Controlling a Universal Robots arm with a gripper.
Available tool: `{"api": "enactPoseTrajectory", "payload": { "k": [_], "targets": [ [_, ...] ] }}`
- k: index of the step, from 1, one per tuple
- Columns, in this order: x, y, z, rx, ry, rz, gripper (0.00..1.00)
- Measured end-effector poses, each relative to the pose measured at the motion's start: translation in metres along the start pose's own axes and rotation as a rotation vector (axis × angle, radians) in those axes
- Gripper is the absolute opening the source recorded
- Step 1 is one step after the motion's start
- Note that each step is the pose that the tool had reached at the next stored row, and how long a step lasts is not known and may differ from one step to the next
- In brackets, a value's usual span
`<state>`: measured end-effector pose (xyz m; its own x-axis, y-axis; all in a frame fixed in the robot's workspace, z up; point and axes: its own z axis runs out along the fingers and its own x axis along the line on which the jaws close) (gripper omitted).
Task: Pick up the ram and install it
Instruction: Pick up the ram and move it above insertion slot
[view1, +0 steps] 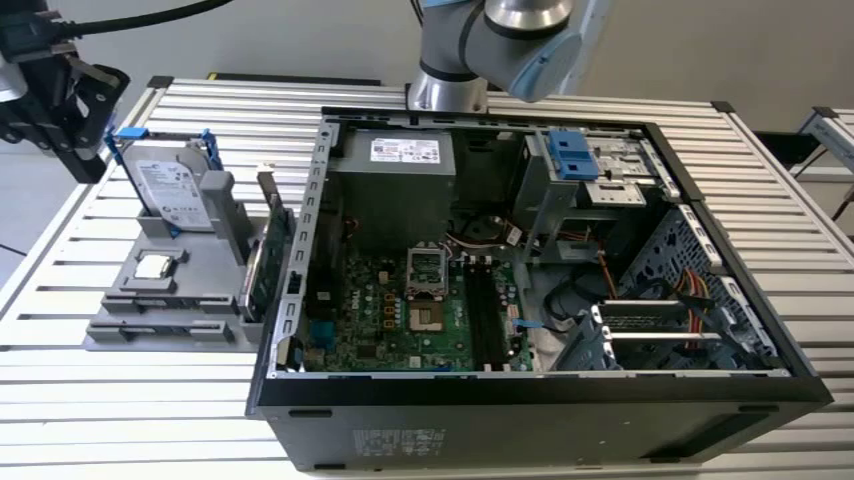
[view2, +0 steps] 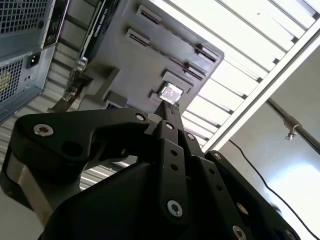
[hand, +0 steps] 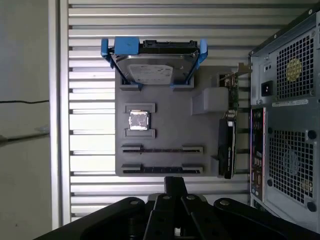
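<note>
One groove past the CPU chip (hand: 139, 121) on the grey holder (hand: 165, 112), took the slim dark strip, edge-on, for the ram (hand: 162, 149). Saw a second strip like it in the next groove; couldn't tell stick from bare groove. Located the holder at the lower left of the exterior view, just beside the open PC case (view1: 534, 395), w/ the silver HDD (hand: 152, 70) upright in blue clips at the far end. Hadn't lifted the ram yet, nor seated it in the black mobo slots (view1: 487, 310).

Hung over the holder w/ the gripper (hand: 175, 181), apart from the ram, holding nothing. Looked pinched together, no gap at the tips, in both wrist views.

Risks, imo:
- Could have come down closed & jabbed the stick's top edge instead of straddling it.
- Could have pinched off-centre or skewed, then tilted the thin stick in its groove, jammed it or dropped it.
- Could have brushed the green card (hand: 233, 92) or HDD if off-line.
- At the case, could have clipped the wall or cables (view1: 697, 300), or pressed the ram in crooked or reversed & bent contacts.
</note>
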<state>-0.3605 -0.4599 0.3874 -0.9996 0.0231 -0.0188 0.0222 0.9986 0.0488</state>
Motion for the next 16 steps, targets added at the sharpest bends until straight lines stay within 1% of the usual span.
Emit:
{"api": "enactPoseTrajectory", "payload": {
  "k": [16],
  "targets": [
    [-0.0002, -0.0171, 0.0003, -0.0001, 0.0001, 0.000, 0.00]
  ]
}}
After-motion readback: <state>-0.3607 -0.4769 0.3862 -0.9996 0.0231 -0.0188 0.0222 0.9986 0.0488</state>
